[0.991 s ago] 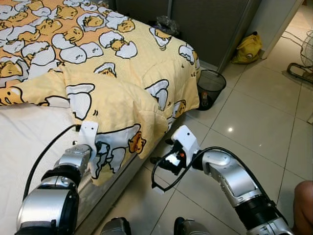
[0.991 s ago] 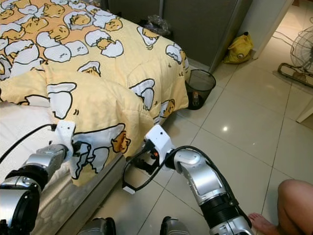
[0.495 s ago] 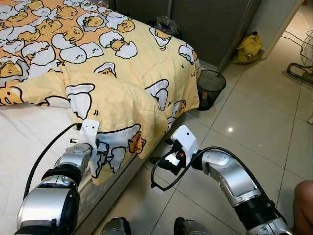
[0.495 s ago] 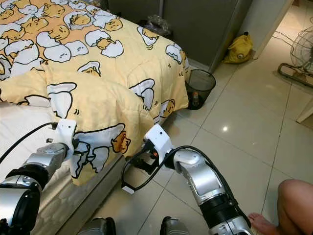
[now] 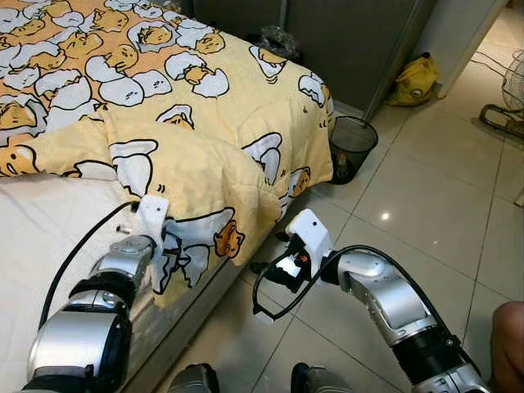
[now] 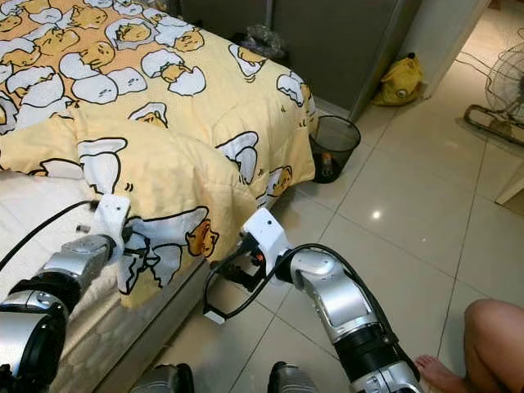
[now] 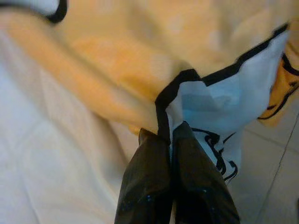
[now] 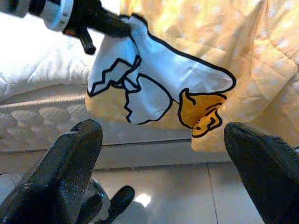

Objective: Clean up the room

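Observation:
A yellow blanket [image 5: 205, 164] printed with egg characters covers the bed, and one corner hangs folded over the bed's side. My left gripper [image 7: 166, 134] is shut on that corner's black-lined edge, just above the bare white mattress [image 5: 41, 221]. Low over the tiled floor beside the bed, my right gripper [image 8: 163, 154] is open and faces the hanging corner [image 8: 154, 88]. Nothing is between its fingers [image 8: 70, 163]. In the left eye view the right gripper [image 5: 264, 268] sits just right of the hanging fold.
A black mesh bin [image 5: 354, 141] stands at the bed's foot corner. A yellow bag [image 5: 413, 82] leans by the grey wardrobe, with a fan [image 5: 508, 98] at the far right. A person's knee [image 5: 509, 336] and foot [image 6: 438, 372] are at the lower right. Open tiles lie to the right.
My left gripper has crept slightly forward and up with the blanket edge held in it. The right arm has stayed in place.

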You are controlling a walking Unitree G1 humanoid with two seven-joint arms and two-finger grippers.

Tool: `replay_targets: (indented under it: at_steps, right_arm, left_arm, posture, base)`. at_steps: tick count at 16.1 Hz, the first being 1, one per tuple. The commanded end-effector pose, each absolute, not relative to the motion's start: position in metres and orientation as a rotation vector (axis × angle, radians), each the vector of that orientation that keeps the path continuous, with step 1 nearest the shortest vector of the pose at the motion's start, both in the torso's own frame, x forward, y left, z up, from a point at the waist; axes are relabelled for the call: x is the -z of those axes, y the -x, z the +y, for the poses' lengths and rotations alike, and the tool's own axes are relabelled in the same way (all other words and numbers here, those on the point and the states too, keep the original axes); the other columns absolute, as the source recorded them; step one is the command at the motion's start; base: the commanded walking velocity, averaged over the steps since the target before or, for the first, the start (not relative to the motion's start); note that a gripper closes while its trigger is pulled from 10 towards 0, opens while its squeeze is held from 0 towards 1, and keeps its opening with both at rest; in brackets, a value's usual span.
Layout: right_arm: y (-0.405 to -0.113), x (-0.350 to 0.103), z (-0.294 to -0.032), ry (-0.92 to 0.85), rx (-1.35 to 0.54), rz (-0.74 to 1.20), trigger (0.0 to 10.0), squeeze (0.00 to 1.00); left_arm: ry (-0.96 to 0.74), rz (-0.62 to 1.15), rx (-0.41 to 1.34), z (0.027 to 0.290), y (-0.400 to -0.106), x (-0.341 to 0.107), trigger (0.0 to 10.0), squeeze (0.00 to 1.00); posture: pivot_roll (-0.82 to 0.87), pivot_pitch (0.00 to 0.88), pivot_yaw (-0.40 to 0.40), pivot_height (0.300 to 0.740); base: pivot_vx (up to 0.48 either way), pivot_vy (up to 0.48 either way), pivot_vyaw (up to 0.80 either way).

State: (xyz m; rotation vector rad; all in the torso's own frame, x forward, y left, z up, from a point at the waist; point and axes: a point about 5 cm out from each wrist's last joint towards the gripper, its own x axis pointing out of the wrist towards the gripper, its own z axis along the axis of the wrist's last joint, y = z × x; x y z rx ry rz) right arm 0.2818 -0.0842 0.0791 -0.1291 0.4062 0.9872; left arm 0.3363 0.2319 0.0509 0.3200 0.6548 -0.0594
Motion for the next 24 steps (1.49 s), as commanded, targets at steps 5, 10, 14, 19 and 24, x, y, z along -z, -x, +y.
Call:
replay_targets:
  at_steps: [5,10,14,19,24]
  right_arm:
    - [-0.288,-0.083,-0.087,0.132,-0.985,0.401,10.0,0.00]
    - [-0.288,-0.082,-0.090,0.135,-0.988,0.405,10.0,0.00]
    - [-0.288,-0.081,-0.090,0.130,-0.990,0.412,10.0,0.00]
    - [-0.290,-0.082,-0.087,0.127,-0.998,0.410,10.0,0.00]
    - [-0.290,-0.081,-0.089,0.126,-0.994,0.412,10.0,0.00]
  left_arm:
    - [-0.421,0.447,0.425,0.196,-0.345,-0.076,10.0,0.00]
    - [-0.267,0.414,0.392,0.190,-0.342,-0.077,10.0,0.00]
    - [0.018,0.640,0.112,0.219,-0.318,-0.045,10.0,0.00]
    - [-0.033,0.453,0.105,0.215,-0.322,-0.070,10.0,0.00]
    - [-0.049,0.437,0.101,0.208,-0.322,-0.072,10.0,0.00]
  posture:
    - [-0.07,0.112,-0.022,0.740]
    - [-0.07,0.110,-0.022,0.740]
    - [-0.07,0.111,-0.019,0.740]
    - [-0.05,0.108,-0.025,0.740]
    - [-0.06,0.105,-0.024,0.740]
  base:
    - [0.000,0.000,0.00]
    - [0.000,0.000,0.00]
    - [0.000,0.000,0.00]
    - [0.000,0.000,0.00]
    - [-0.248,0.000,0.00]
